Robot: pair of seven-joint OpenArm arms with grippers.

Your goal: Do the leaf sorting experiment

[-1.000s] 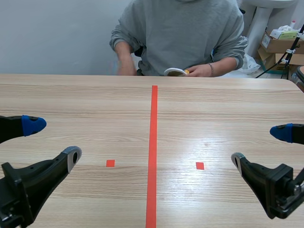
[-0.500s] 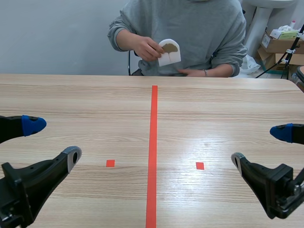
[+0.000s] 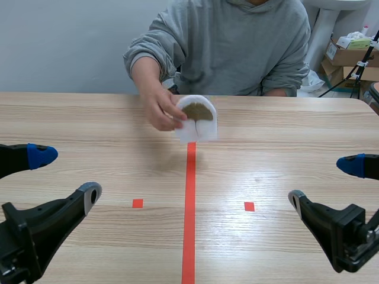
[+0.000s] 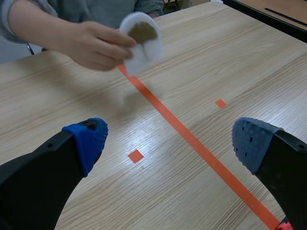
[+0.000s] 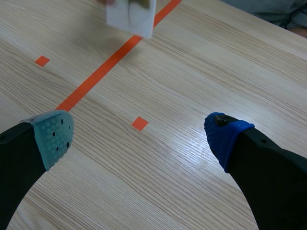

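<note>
Currently a person (image 3: pixel 237 41) in a grey sweatshirt sits across the table (image 3: pixel 284 136), at 12 o'clock from the robot. One hand (image 3: pixel 160 112) reaches over the far half of the wood and pinches a white card (image 3: pixel 196 127) by its edge, thumb and fingers closed on it. The card has a rounded top and carries a brown-green leaf (image 3: pixel 197 110) on its face. It stands upright over the far end of the orange-red tape line (image 3: pixel 189 225), at 12 o'clock from the table's middle. It is blurred, so whether its lower edge touches the wood cannot be told. The person's other arm lies along the far edge, toward 1 o'clock, its hand hidden.

The left gripper (image 3: pixel 65 173) sits low at 8 o'clock, fingers spread wide with nothing between them. Seen from its wrist, the card and hand lie ahead between 11 and 12 o'clock, well apart from the blue pads (image 4: pixel 91 141). The right gripper (image 3: pixel 324 181) sits low at 4 o'clock, likewise spread and holding nothing. The card is ahead of it at about 12 o'clock, well apart.

Two small tape squares (image 3: pixel 137 203) flank the line, one toward each gripper. Cardboard boxes (image 3: pixel 349 56) stand behind the table at 2 o'clock.
</note>
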